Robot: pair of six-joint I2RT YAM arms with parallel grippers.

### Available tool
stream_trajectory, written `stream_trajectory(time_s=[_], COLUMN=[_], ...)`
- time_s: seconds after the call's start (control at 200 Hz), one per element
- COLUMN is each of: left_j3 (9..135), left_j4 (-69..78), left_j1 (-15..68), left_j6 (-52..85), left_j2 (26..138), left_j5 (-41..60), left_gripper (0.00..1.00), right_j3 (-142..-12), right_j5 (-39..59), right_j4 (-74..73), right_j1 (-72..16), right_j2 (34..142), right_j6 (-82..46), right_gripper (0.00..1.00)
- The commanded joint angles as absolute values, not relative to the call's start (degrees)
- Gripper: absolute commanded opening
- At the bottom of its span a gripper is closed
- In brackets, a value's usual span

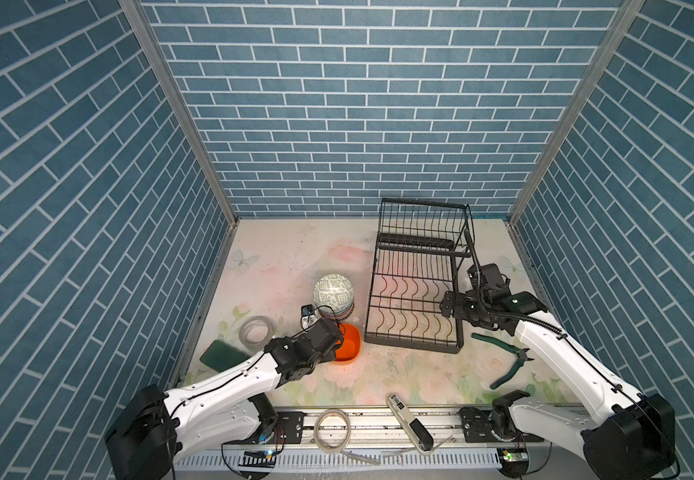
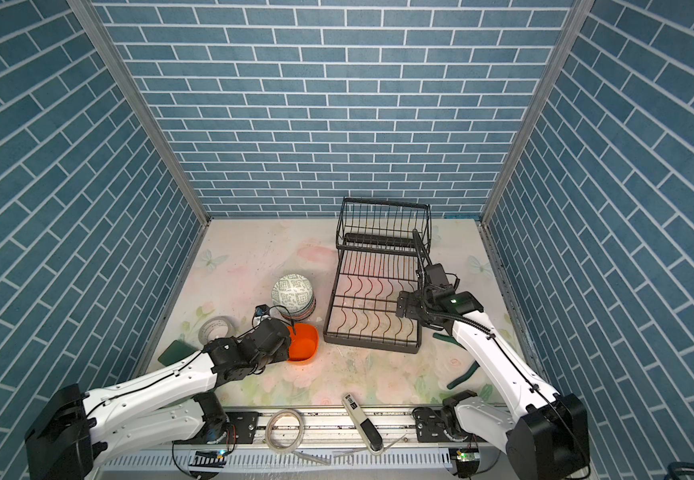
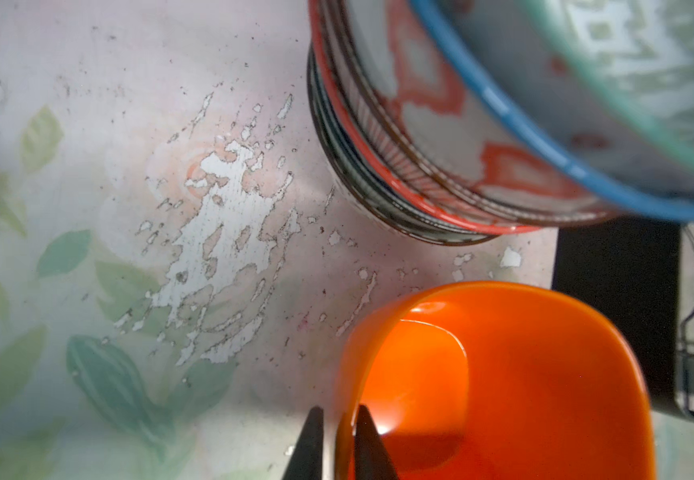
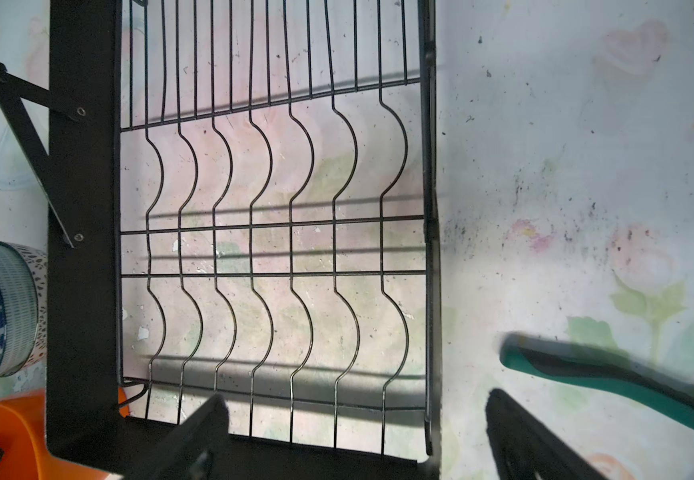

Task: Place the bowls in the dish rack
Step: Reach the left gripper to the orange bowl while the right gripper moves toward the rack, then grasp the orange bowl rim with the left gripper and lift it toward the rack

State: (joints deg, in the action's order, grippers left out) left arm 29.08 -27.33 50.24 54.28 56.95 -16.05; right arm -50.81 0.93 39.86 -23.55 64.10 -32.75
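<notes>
Left gripper point(image 3: 339, 444) pinches orange bowl point(image 3: 524, 374) by its near wall, one finger inside; rack point(image 1: 414, 347) stands just beside, toward the right edge of the table point(image 1: 378, 374); right gripper point(image 4: 355, 411) hangs spread wide over rack.

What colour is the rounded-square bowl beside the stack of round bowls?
The bowl is plain orange, with no pattern; the left wrist view shows it best.

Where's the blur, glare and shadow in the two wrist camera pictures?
Left wrist view: the stacked patterned ceramic bowls are out of focus, and the orange plastic bowl shows a bright glint at its rim. Right wrist view: the black wire dish rack throws striped shadows on the table; the green-handled pliers are blurred.
</notes>
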Motion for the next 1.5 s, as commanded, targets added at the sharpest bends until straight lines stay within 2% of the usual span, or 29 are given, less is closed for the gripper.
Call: stream_trajectory(time_s=[0.0, 0.045, 0.485, 0.715, 0.885, 1.045, 1.215, 1.385, 1.495], left_j3=[27.87, 27.75, 26.47, 30.69, 34.71, 38.96, 39.12, 37.97, 39.41], left_j4=[-29.62, -29.62, -26.8, -28.1, -31.1, -32.34, -24.38, -8.24, -3.37], left_j1=[50.59, 50.61, 50.58, 50.62, 50.62, 50.66, 50.62, 50.56, 50.45], left_j6=[53.6, 53.36, 51.63, 40.2, 34.93, 32.14, 36.04, 41.32, 43.0], left_j2=[55.03, 54.48, 52.96, 49.82, 47.32, 46.65, 48.84, 55.63, 60.31], left_j5=[-16.75, -16.68, -14.28, -4.77, 0.53, 3.04, 3.8, 7.13, 7.88], left_gripper=[0.05, 0.0, 0.0, 0.0, 0.0, 0.0, 0.0, 0.0, 0.0], right_j3=[-53.52, -53.51, -53.7, -52.76, -50.3, -49.05, -47.32, -45.67, -45.01], right_j5=[1.39, 1.42, 2.25, 4.68, 13.77, 16.89, 19.69, 24.3, 24.52], right_j4=[39.64, 39.53, 39.03, 36.88, 32.14, 30.04, 27.45, 23.95, 24.07], right_j1=[-24.08, -24.17, -24.74, -24.96, -24.94, -24.91, -24.96, -24.91, -24.9], right_j2=[64.86, 65.09, 65.97, 65.65, 64.92, 64.06, 61.35, 58.57, 55.94], right_j6=[-33.66, -33.58, -33.06, -31.35, -31.18, -31.38, -33.13, -35.47, -35.69], right_gripper=[0.96, 0.96, 0.96, 0.96, 0.96, 0.96, 0.96, 0.98, 0.99])
